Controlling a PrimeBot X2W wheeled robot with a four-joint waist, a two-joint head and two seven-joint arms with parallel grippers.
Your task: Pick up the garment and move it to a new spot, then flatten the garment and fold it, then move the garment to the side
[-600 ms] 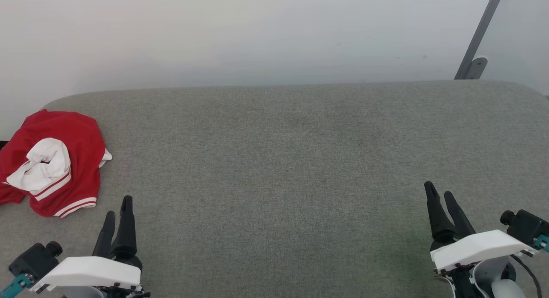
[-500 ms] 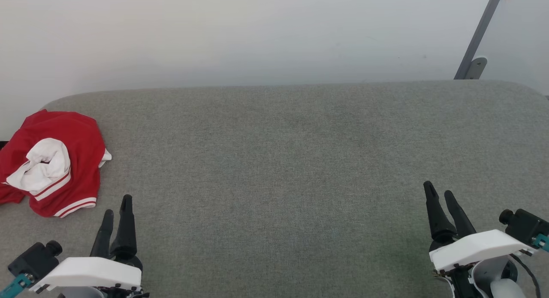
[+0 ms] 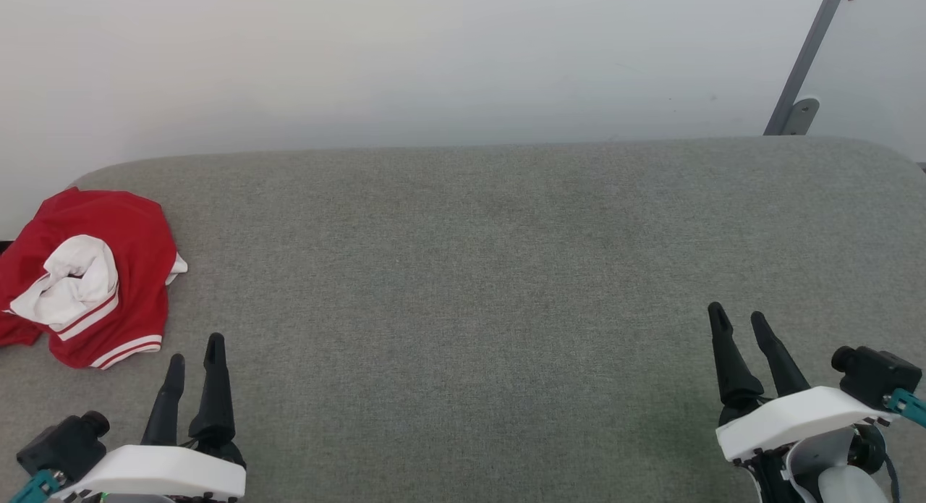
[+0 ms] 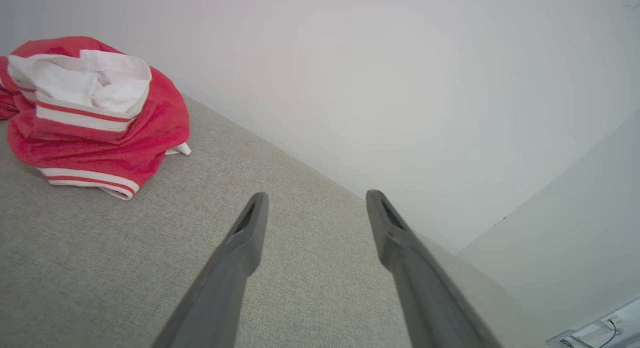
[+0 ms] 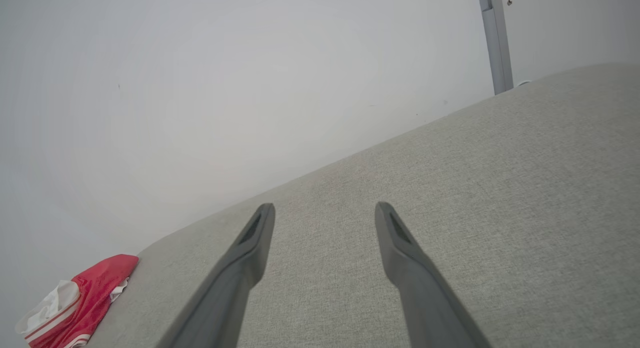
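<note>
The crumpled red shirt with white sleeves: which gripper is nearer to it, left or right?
Left. The left gripper is close to the crumpled red shirt, just off its striped hem, not touching. The right gripper is far across the grey fabric surface, on the opposite side.

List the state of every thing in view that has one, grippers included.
Red jersey shirt: crumpled in a heap, white sleeve bunched on top, lying at the left end of the grey padded surface, not held.
Left gripper: open, empty, near the shirt but apart from it.
Right gripper: open, empty, over the right end of the surface, far from the shirt.
</note>
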